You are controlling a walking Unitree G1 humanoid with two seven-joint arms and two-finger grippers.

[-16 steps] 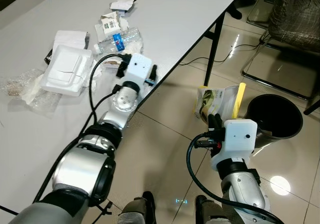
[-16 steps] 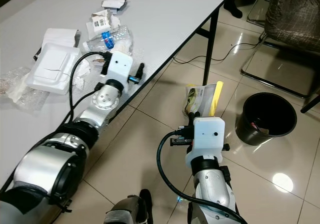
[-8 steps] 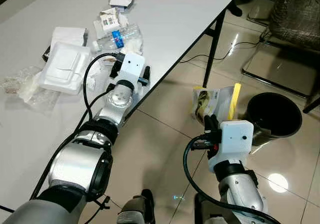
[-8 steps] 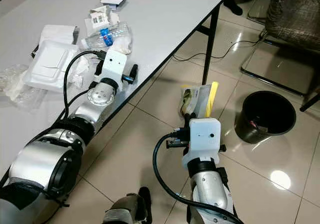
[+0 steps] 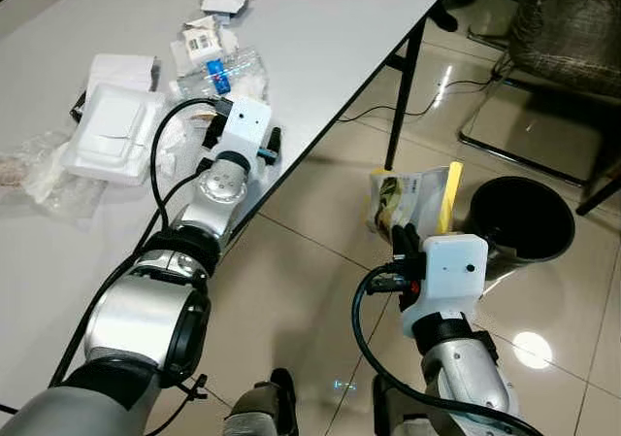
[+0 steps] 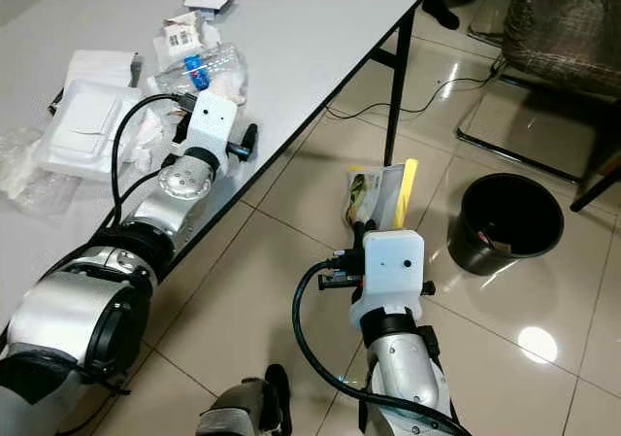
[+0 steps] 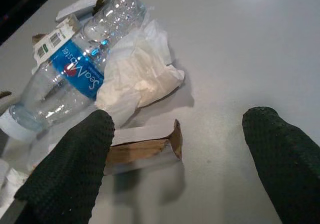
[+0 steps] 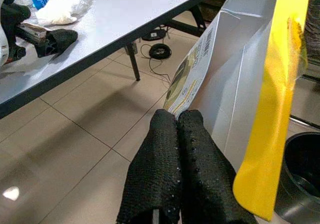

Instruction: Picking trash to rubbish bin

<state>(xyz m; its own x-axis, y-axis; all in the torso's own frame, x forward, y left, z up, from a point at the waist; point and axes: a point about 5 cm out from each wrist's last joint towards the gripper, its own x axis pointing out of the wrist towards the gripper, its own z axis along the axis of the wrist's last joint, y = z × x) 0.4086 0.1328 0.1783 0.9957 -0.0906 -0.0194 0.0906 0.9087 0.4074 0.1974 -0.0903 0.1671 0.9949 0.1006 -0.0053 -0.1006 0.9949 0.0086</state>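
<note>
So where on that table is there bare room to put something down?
The table is bare to the right of the plastic bottle, out to its edge. It is crowded around the left gripper: bottle, crumpled tissue, torn cardboard, foam tray.

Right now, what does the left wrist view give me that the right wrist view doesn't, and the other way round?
Left wrist view alone: the left gripper seen from behind, fingers wide apart, a small torn cardboard piece between them, and the blue label readable on the clear plastic bottle.

Right wrist view alone: the right gripper shut on the white and yellow snack bag, the black rubbish bin just beyond it, and the tiled floor.

Both: the white table, the crumpled tissue and the bottle.
</note>
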